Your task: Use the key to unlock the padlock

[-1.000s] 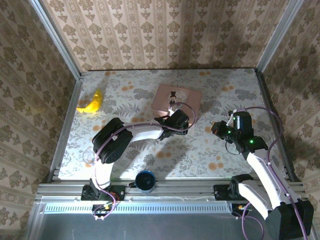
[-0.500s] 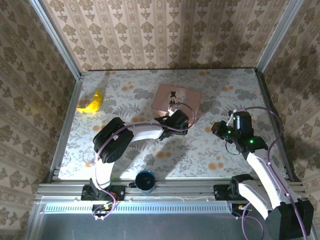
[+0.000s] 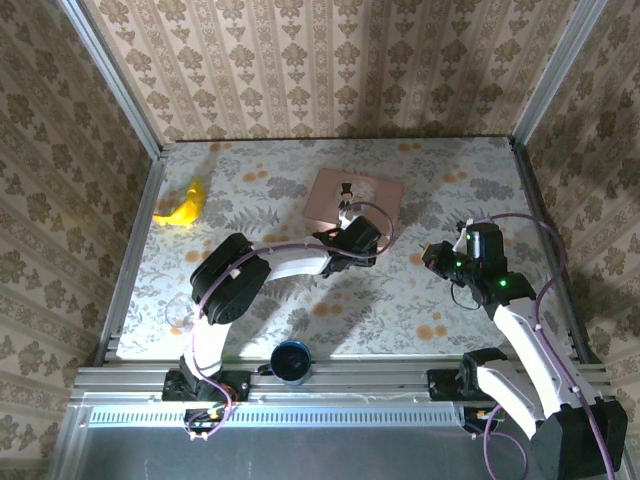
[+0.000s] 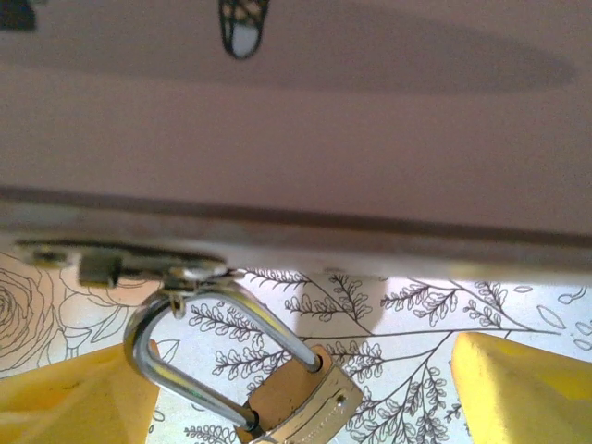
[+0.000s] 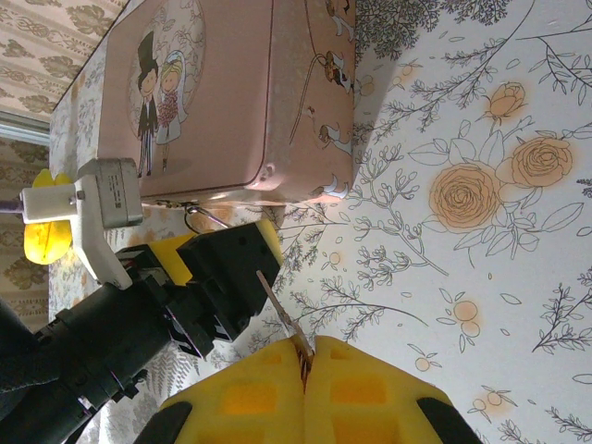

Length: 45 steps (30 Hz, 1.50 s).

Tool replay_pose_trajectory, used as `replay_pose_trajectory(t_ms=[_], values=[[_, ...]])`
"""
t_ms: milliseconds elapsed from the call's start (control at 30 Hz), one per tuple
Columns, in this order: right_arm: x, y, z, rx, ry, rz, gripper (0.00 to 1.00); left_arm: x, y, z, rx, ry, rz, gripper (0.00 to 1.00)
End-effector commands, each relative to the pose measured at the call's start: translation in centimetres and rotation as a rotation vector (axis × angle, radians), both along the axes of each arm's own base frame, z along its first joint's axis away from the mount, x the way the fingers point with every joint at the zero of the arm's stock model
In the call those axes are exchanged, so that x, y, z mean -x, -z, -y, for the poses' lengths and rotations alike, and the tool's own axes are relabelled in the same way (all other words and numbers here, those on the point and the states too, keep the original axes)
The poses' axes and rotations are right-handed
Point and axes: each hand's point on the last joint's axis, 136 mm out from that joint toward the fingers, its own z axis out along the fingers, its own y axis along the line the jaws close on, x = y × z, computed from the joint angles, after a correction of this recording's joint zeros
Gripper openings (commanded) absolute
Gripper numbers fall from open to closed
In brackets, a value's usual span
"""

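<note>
Padlock (image 4: 301, 402) between L fingers (image 4: 74, 398), now nearer box (image 4: 296, 139).

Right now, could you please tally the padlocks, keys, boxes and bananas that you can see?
Padlock: 1
Key: 1
Pink box: 1
Banana: 1
Total: 4
</note>
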Motion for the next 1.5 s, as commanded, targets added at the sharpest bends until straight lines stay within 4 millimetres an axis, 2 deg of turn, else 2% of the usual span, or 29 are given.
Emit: replay_pose_trajectory(t_ms=[0,233,467,700,833,967,1200,1467], values=[[0.2,-0.5,0.0,0.0,0.004,0.006,0.0,-0.6,0.5,-0.6,-0.025,-0.035,-0.007,0.82],[0.2,-0.2,0.0,-0.003,0.007,0.005,0.0,-1.4,1.2,-1.2,-0.051,-0.071,-0.011,0.78],[0.2,-0.2,-0.1,-0.011,0.007,0.011,0.0,-2.9,1.6,-3.6,-0.131,-0.137,-0.001,0.79],[0.2,-0.1,-0.1,-0.011,0.008,0.007,0.0,-1.4,0.9,-5.1,-0.128,-0.121,-0.002,0.78],[0.1,-0.2,-0.1,-0.017,0.008,0.012,0.0,-1.4,0.6,-4.9,-0.128,-0.112,0.006,0.77],[0.2,-0.3,-0.1,-0.017,0.007,0.012,0.0,-1.8,0.5,-3.7,-0.118,-0.088,0.015,0.75],[0.5,-0.5,0.0,-0.013,0.013,0.014,0.0,-2.2,0.7,-1.7,-0.117,-0.042,0.027,0.65],[0.3,-0.7,0.0,-0.012,0.007,0.017,0.0,-1.7,1.5,-2.5,-0.144,-0.063,0.01,0.62]])
